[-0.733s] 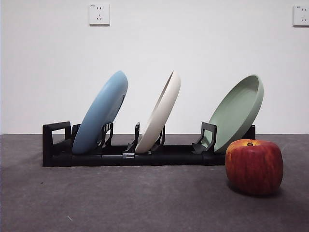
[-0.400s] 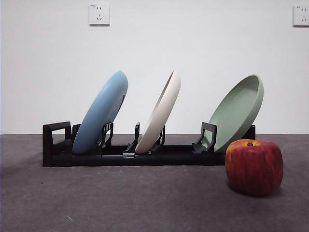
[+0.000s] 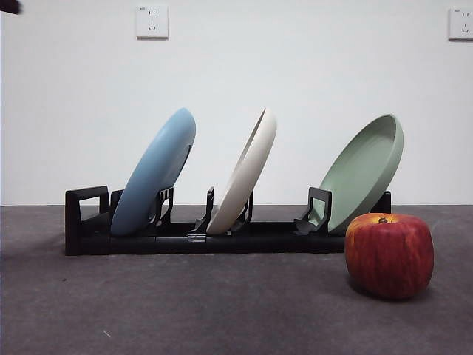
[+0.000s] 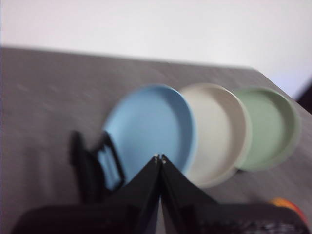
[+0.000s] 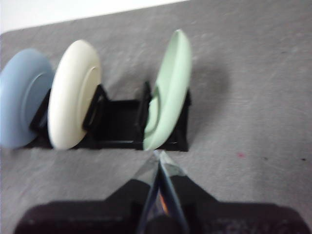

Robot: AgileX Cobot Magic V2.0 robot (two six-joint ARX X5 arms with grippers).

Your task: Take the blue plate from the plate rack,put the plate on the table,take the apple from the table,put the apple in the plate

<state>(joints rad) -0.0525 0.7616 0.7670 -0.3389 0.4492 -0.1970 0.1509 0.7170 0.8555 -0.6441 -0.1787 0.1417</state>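
The round light-blue matte plate (image 3: pixel 157 171) leans rightward at the black slotted rack's (image 3: pixel 85 222) left end. The left gripper (image 4: pixel 159 159), jaws pressed together and empty, hangs above it, nearer than the right gripper (image 5: pixel 159 155), likewise clenched on nothing.

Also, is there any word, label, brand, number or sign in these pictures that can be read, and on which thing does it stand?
None can be read.
Left wall socket: a tiny mark above its holes, too small to read.
Right wall socket: a tiny mark too, also unreadable.
Blue plate, cream-white plate, pale green plate, plate rack, apple: no print or sticker shows.
Both wrist views are blurred and show no text.
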